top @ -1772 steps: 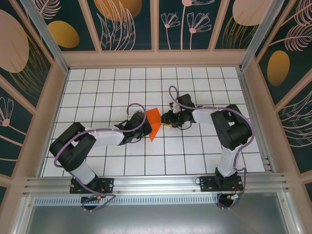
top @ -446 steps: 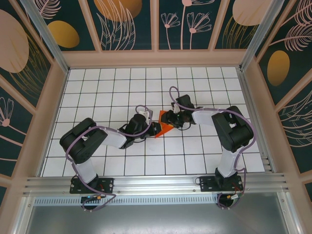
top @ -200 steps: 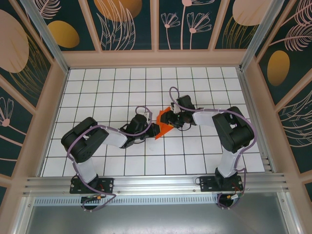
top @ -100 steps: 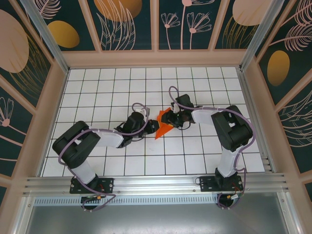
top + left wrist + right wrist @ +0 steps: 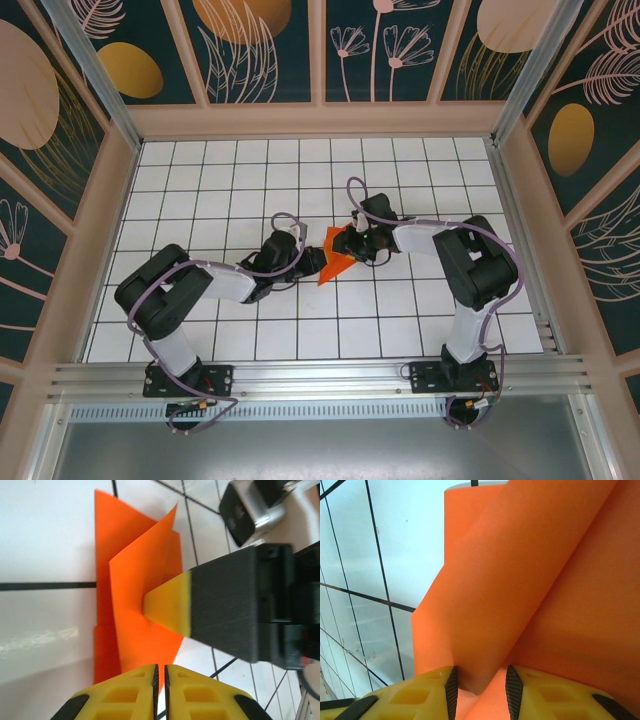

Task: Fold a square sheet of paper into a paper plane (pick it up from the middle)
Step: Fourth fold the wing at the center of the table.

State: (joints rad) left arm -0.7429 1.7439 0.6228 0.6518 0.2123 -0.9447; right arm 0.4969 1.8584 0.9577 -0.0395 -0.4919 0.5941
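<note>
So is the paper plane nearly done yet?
Not yet. Done: the orange paper has a few folds, layers overlapping. In hand: the right gripper straddles a raised flap while the left gripper, shut, sits at its edge. Still to do: no pointed dart shape yet, so more folds.

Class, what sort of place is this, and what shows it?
Probably a robot test cell: two robot arms bolted at the edge of a white gridded table, an aluminium rail, and leaf-patterned wall panels around it.

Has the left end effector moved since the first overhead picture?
Yes. Against the grid lines of the table, the left end effector has shifted to the right in the overhead view.
</note>
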